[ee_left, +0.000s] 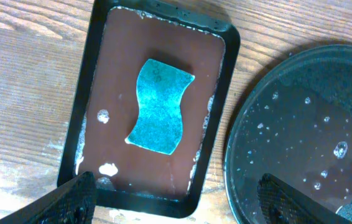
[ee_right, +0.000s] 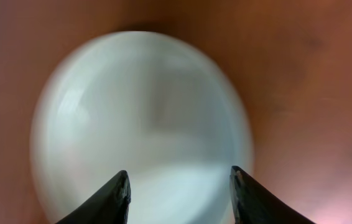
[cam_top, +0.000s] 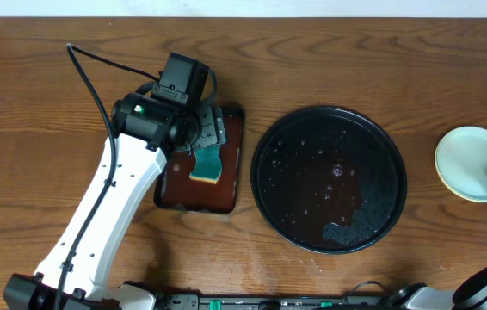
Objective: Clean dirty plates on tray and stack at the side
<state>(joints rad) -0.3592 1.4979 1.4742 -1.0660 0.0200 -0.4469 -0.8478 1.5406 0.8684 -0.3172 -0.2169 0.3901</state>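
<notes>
We see a tabletop (cam_top: 54,103) of brown wood with a clear grain and a low sheen. The tray (cam_top: 329,110) is glossy black, its smooth floor beaded with water drops. The small tray (cam_top: 231,185) has a dark shiny rim and a wet, smooth red-brown floor. The sponge (cam_top: 207,164) has a rough teal face over a yellow layer. The plate (cam_top: 471,159) looks smooth and glazed. The left arm (cam_top: 106,215) wears smooth white plastic, and the left end effector (ee_left: 176,200) has matt black fingers (ee_left: 70,196).

One plate (cam_top: 469,159), two trays (cam_top: 304,181) (cam_top: 200,196), one sponge (cam_top: 208,164)
</notes>
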